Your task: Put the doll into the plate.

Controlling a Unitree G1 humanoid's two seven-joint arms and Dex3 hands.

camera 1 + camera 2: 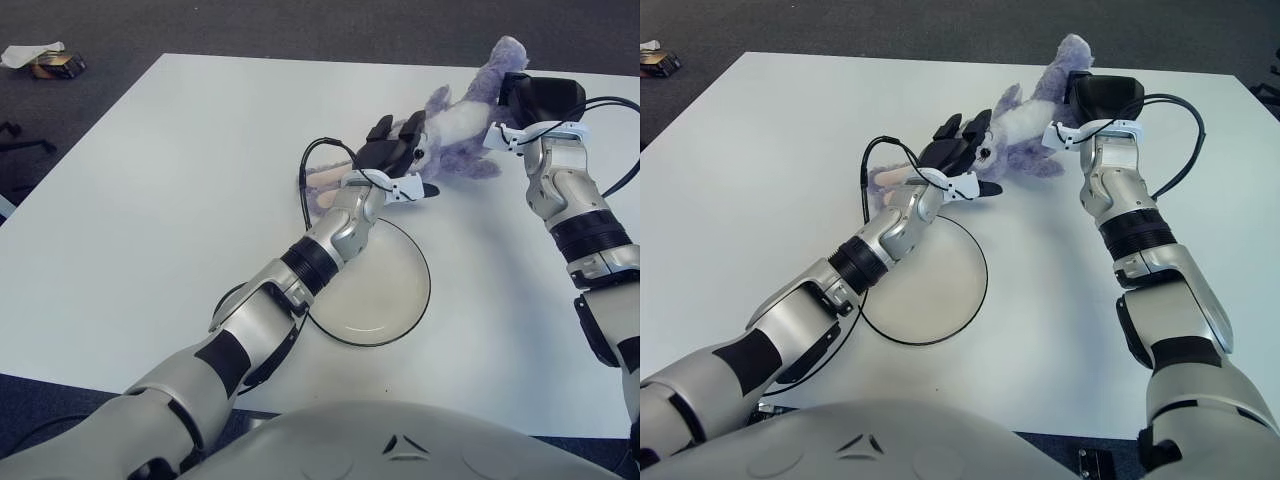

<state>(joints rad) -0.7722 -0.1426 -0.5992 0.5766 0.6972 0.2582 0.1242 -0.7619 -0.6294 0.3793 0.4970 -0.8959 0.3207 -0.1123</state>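
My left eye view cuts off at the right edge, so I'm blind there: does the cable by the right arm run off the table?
Observer: No. In the right eye view the cable arcs over the table and curves back to the forearm, inside the table's edge.
Operator: How close is the right hand to that edge?
Observer: The right hand shows at the doll's far end, with bare tabletop between it and the right edge, where the far right corner is also in view.
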